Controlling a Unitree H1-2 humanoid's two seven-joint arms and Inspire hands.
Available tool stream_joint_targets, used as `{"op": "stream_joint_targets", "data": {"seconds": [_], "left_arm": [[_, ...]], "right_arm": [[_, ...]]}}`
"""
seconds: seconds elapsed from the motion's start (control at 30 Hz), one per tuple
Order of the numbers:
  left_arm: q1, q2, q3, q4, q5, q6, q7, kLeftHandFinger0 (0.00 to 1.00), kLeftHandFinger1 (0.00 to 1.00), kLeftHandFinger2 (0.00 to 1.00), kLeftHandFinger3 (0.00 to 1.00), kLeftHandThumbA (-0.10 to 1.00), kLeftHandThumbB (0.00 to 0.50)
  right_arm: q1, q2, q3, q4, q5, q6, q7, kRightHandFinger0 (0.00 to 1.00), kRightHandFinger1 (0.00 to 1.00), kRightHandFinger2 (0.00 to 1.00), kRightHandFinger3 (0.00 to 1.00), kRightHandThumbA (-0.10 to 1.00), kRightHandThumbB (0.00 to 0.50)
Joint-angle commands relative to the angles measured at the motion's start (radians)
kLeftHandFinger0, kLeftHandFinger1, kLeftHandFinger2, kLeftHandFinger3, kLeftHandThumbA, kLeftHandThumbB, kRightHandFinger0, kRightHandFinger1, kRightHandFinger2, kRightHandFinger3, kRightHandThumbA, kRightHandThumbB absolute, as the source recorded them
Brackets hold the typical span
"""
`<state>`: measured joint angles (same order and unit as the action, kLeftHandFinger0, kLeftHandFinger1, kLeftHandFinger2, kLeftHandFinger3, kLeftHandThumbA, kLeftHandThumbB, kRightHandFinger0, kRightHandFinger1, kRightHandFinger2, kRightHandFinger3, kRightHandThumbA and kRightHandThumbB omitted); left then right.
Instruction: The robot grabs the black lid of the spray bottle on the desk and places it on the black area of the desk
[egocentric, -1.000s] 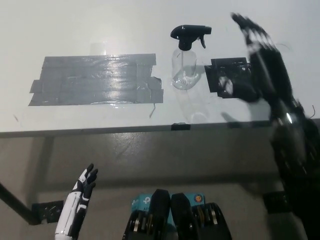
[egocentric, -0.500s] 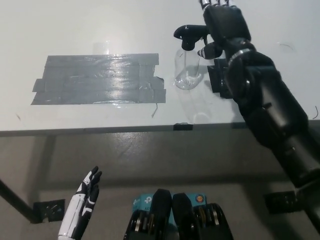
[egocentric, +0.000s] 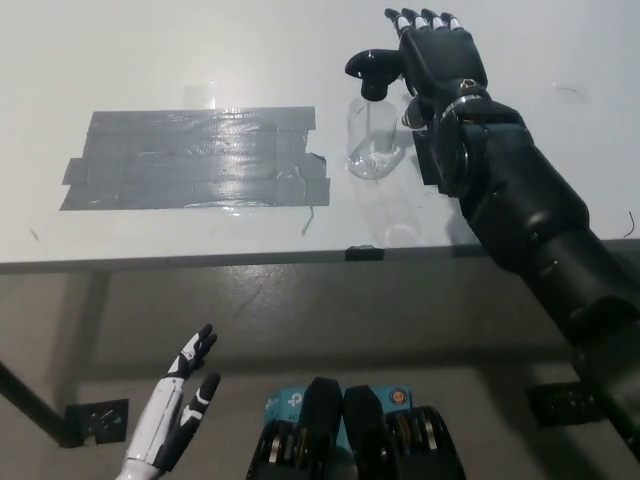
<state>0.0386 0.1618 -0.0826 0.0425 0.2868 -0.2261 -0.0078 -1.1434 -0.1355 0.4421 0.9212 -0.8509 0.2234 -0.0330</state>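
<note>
Black lid (egocentric: 375, 70) sits on top of the clear spray bottle (egocentric: 374, 135), which stands upright on the white desk (egocentric: 200, 50), far side, right of centre. Right hand (egocentric: 437, 55) is just beside the lid on its right, back of the hand toward the camera, fingers extended and apart, tips pointing away from the robot. The hand overlaps the lid's trigger end; contact cannot be told. Nothing is grasped.

Desk is pale and glossy. A wide patch of grey tape strips (egocentric: 195, 160) lies left of the bottle, with a loose end curling at its right edge. A small black area (egocentric: 428, 158) shows just right of the bottle, mostly hidden by the right forearm. Desk's near edge crosses the view; below it is a duller floor.

Right arm reaches in from bottom right, diagonally up across the desk edge. Left hand (egocentric: 180, 415) rests low at bottom left, below the desk, fingers spread, empty.
</note>
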Motion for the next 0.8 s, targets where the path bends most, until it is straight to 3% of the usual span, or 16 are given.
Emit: {"op": "stream_joint_targets", "data": {"seconds": [0.0,0.5,0.7,0.77], "left_arm": [[-0.003,0.005,0.000,-0.006,0.051,-0.037,0.040,1.00,1.00,1.00,1.00,1.00,0.033],[-0.015,0.003,-0.004,0.007,0.094,-0.065,0.068,1.00,1.00,1.00,1.00,1.00,0.022],[-0.019,0.003,-0.002,0.019,0.101,-0.089,0.074,1.00,1.00,0.94,0.96,1.00,0.024],[-0.021,0.007,-0.002,0.018,0.108,-0.095,0.073,1.00,0.97,0.92,0.93,1.00,0.004]], "right_arm": [[-0.091,0.011,0.011,0.022,0.008,-0.020,-0.061,1.00,1.00,1.00,1.00,1.00,0.412],[-0.142,0.034,0.053,0.073,0.020,-0.025,-0.080,1.00,1.00,1.00,1.00,1.00,0.413],[-0.147,0.042,0.056,0.085,0.028,-0.025,-0.084,1.00,1.00,1.00,1.00,1.00,0.417],[-0.154,0.045,0.059,0.097,0.029,-0.028,-0.087,1.00,1.00,1.00,1.00,1.00,0.414]]}}
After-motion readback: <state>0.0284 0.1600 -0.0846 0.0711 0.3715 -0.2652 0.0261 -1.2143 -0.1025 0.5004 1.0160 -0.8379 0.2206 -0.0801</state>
